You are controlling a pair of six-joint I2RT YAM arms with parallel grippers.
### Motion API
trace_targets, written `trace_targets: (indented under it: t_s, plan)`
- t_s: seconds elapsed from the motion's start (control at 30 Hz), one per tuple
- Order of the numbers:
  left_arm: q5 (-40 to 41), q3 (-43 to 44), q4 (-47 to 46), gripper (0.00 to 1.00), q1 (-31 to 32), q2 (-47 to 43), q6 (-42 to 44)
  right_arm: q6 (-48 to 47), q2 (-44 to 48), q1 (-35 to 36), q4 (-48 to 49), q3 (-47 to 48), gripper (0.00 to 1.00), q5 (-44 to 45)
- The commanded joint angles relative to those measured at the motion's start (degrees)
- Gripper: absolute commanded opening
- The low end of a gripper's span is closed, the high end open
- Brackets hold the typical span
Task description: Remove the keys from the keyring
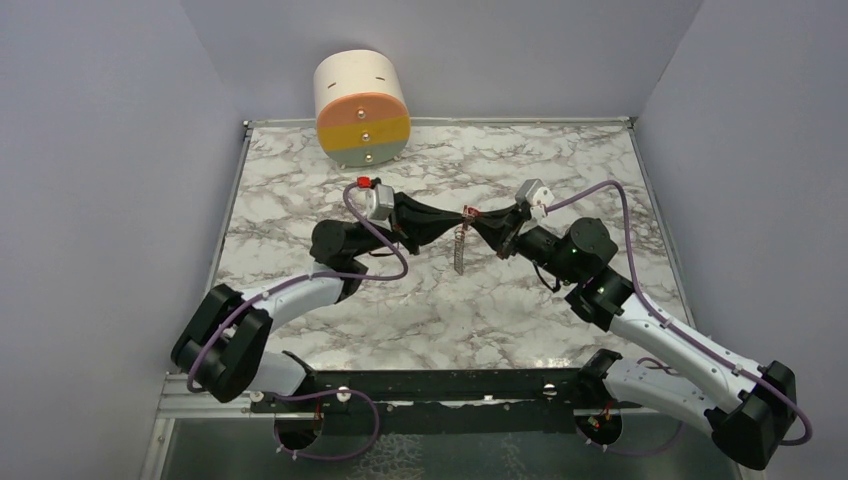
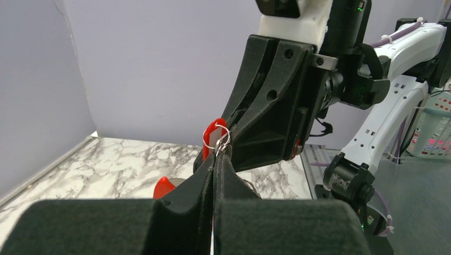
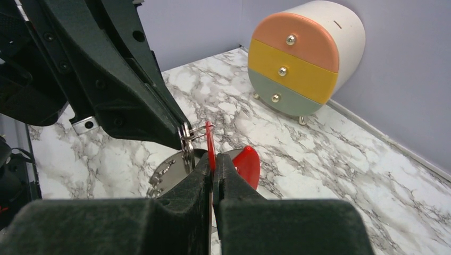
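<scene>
Jaws, left gripper (image 2: 215, 162): clenched, pressed together on the wire of the keyring (image 2: 224, 134), which stands out just past their tips at the centre of the left wrist view. Jaws, right gripper (image 3: 211, 162): clenched on a thin red tag (image 3: 210, 142), seen edge-on between them at the lower centre of the right wrist view. Position: the two grippers meet tip to tip at the middle of the top view, left arm entering from the left, right arm from the right, and the keyring is held between them above the marble tabletop (image 1: 300, 200). Attached items: one silver key (image 1: 459, 250) hangs straight down from the meeting point, just below centre in the top view; in the right wrist view it lies below and left of the ring. One red rounded piece (image 3: 247, 162) hangs just right of the right gripper's tips; whether it is a key head cannot be told. Other item: a round drawer unit (image 1: 362, 110) with peach, yellow and grey-green fronts stands at the far edge of the tabletop, upper centre-left of the top view, well apart from the grippers.
</scene>
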State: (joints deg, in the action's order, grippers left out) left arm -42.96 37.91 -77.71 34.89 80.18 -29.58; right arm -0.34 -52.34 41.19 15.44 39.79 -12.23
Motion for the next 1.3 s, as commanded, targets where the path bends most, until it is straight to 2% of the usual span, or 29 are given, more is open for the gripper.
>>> trace_targets:
  t_s: [0.0, 0.2, 0.5, 1.07, 1.27]
  plan:
    - [2.87, -1.81, 2.66, 0.0, 0.26, -7.04, 5.57, -0.8, 0.38, -0.1, 1.79, -0.28, 0.01, 2.3]
    - [4.14, -2.33, 7.97, 0.0, 0.26, -12.11, 8.88, -0.63, 0.34, -0.06, 1.91, -0.75, 0.01, 2.91]
    - [5.73, -3.24, 7.04, 0.0, 0.36, -12.73, 8.91, -0.19, 0.31, -0.06, 1.81, -0.7, 0.01, 1.89]
    - [9.84, -5.76, -11.8, 0.0, 0.4, -10.65, 2.91, 1.76, -3.0, -0.06, 2.62, -3.1, 0.01, -0.71]
    - [9.95, -5.64, -14.84, 0.0, 0.38, -9.47, 1.36, 2.2, -3.07, -0.06, 3.27, -3.27, 0.01, -1.77]
